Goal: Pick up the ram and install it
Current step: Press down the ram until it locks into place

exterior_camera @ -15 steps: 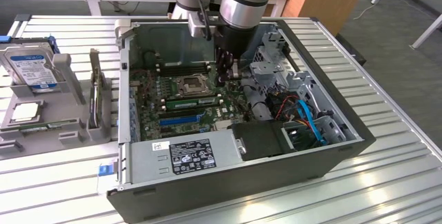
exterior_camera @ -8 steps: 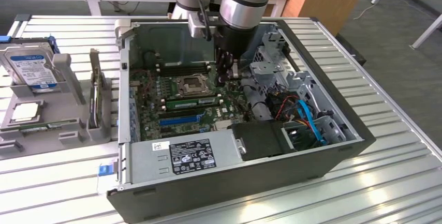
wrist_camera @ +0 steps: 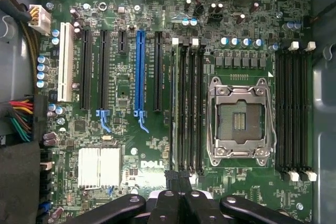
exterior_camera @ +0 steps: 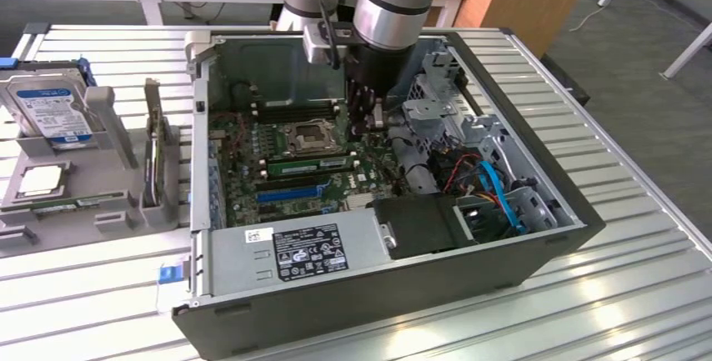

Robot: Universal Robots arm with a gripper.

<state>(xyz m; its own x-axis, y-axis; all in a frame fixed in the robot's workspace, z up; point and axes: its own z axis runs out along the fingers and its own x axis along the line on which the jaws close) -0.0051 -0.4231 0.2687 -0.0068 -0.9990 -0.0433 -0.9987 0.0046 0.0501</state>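
**Shut end effector over a ram seated beside the socket**

The case (exterior_camera: 389,311) lies on its side on the table (exterior_camera: 623,311) with the side panel off. The board (wrist_camera: 157,150) therefore faces up, and the arm (exterior_camera: 389,11) reaches it from straight above. The end effector (wrist_camera: 177,179) hangs low inside the case, its fingers (wrist_camera: 169,198) drawn fully together with nothing visible between them. It sits just over one end of the memory slots (wrist_camera: 189,108) next to the socket (wrist_camera: 241,119).

The ram (exterior_camera: 298,163) stands on edge in one slot of that bank, between the socket and the blue slot (wrist_camera: 139,66). Which slot it occupies cannot be told, since the wrist view sees it edge-on. Whether the fingertips touch it cannot be told either. With the fingers shut above a stick already in its slot, the pose reads as pressing rather than carrying.

Counts:
- Two rams, one of them outside the case.
- One socket, empty, with its frame closed.
- Eight memory slots, in two banks of four flanking the socket, the far bank (wrist_camera: 291,114) empty.
- Six expansion slots: one white (wrist_camera: 65,61), one blue and four black, one of them short.

On the exterior view's left, a holder keeps one drive (exterior_camera: 47,111) and one card (exterior_camera: 156,157) upright, well apart from the case.
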